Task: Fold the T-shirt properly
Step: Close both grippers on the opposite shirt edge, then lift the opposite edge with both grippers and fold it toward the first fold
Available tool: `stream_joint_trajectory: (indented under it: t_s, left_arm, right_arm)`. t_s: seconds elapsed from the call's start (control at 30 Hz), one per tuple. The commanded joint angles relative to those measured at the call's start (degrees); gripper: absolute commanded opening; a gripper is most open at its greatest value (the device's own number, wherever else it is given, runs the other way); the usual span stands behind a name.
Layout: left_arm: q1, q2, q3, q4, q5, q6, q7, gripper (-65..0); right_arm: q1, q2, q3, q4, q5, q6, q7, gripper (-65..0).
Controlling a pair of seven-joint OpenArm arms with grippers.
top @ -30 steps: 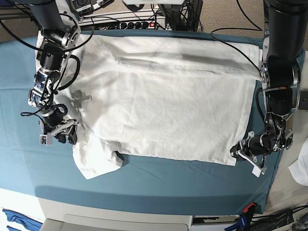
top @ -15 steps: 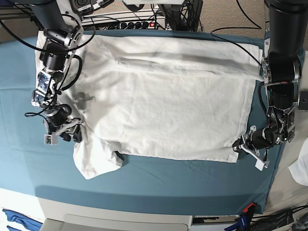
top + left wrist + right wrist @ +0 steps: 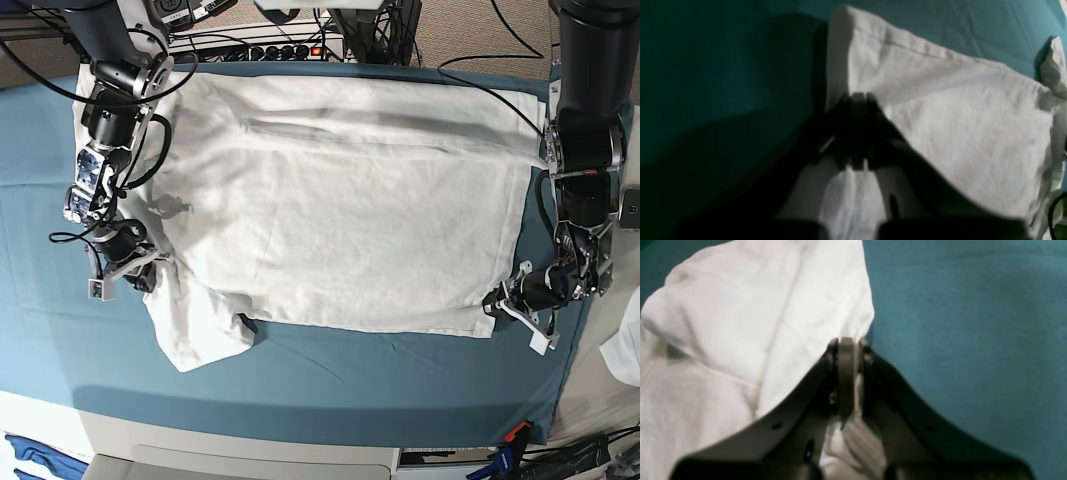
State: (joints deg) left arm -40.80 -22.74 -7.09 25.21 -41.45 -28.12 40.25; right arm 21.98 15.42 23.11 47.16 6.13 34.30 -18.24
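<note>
- Teal tablecloth point(image 3: 330, 375) carries the T-shirt point(image 3: 350, 210), its far side already folded over, with its long axis running across the base view, one end toward each of my arms.
- My right gripper point(image 3: 846, 350) sits at the sleeve-end edge, jaws clamped together with white cloth pinched between them.
- My left gripper point(image 3: 857, 100) looks closed on the hem corner (its tips are in deep shadow, so I judge this).
- Base view shows both corners along the near edge point(image 3: 360, 328); wrist views show only the pinches.
</note>
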Motion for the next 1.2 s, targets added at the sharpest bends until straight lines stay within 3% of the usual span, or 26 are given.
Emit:
stream_joint_trajectory:
  t_s: [0.0, 0.13, 0.4, 0.8, 1.17]
  left_arm:
    - [-1.7, -0.9, -0.2, 0.9, -1.9, -0.5, -0.2, -65.0]
    - [-1.7, -1.3, -0.2, 1.2, -4.9, -4.8, -0.2, -65.0]
    - [-1.7, -3.0, -0.2, 3.0, -12.6, -11.9, 4.9, -65.0]
    - [2.3, -7.4, -0.2, 5.4, -29.4, -11.9, 20.8, -65.0]
    - [10.7, -12.0, -0.2, 17.2, -37.8, -11.9, 28.9, -65.0]
  right_arm:
    - [1.2, 1.7, 0.1, 0.9, 1.4, 0.5, 0.7, -65.0]
    - [1.2, 3.5, 0.1, 0.9, 2.0, 5.7, 0.7, -65.0]
    - [-0.2, 6.5, 0.1, 2.7, 7.6, 5.7, -0.1, -65.0]
    - [-12.0, 7.1, 0.1, 24.0, 23.9, 5.7, -15.7, -65.0]
    - [-21.8, 7.7, 0.1, 37.2, 26.4, 5.7, -19.9, -65.0]
